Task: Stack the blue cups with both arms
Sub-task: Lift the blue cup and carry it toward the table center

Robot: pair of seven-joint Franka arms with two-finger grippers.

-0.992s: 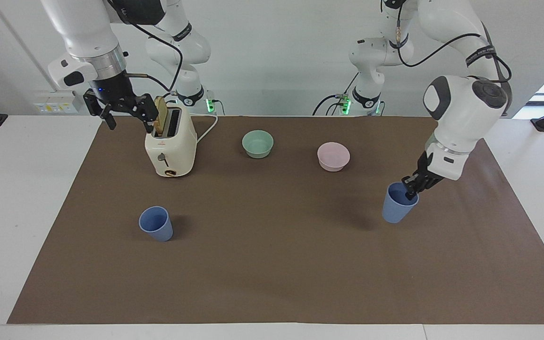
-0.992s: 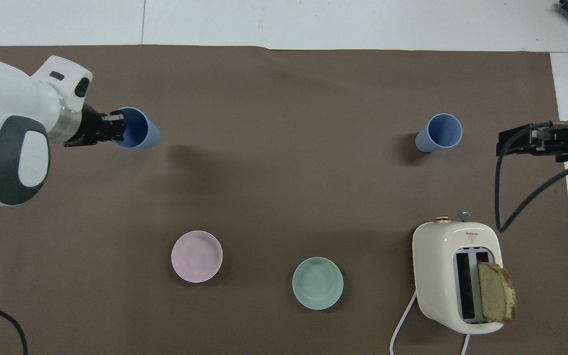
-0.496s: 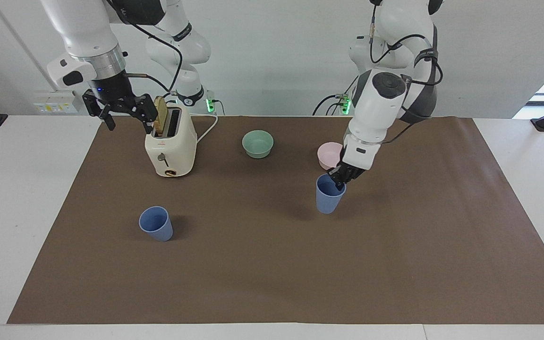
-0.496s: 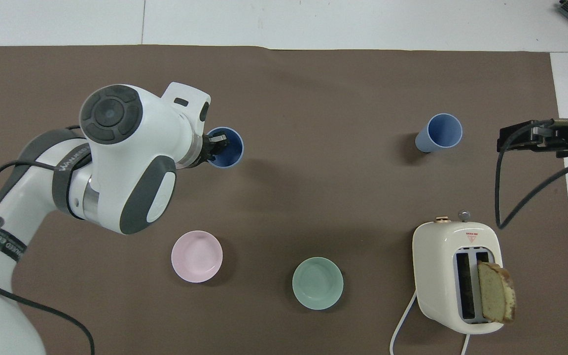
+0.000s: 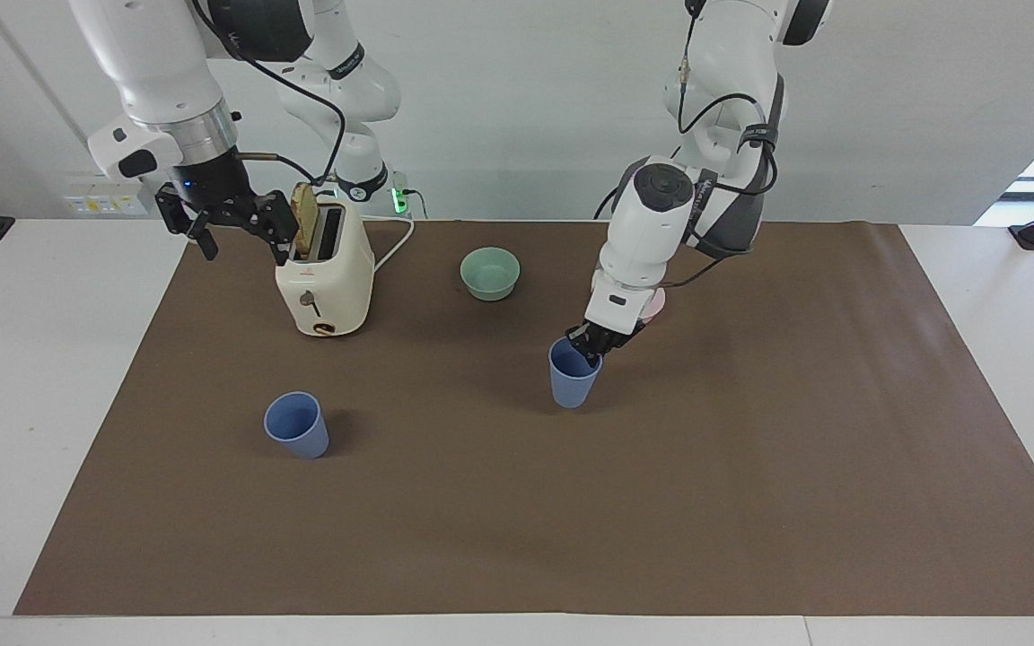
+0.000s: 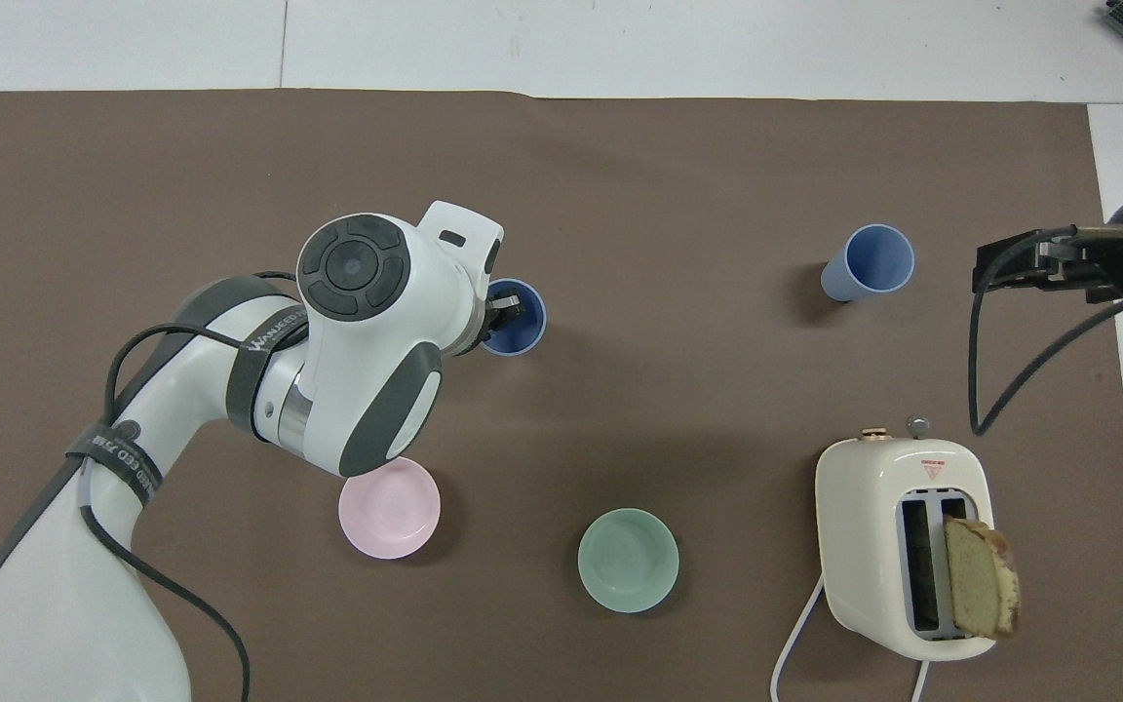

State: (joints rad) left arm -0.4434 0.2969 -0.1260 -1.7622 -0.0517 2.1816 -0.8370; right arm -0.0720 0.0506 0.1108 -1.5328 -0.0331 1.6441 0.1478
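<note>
**Left arm grips one blue cup near the table's middle**

Start at your left gripper: it is clamped on the rim of a blue cup, one finger inside, with the cup held in the air above the brown mat. A pink bowl lies partly under that arm, and a green bowl sits nearer the robots. The second blue cup stands alone toward your right arm's end, well apart from the first. Your right gripper, jaws spread wide and holding nothing, hangs in the air just beside the toaster, which has a bread slice in its slot.
</note>
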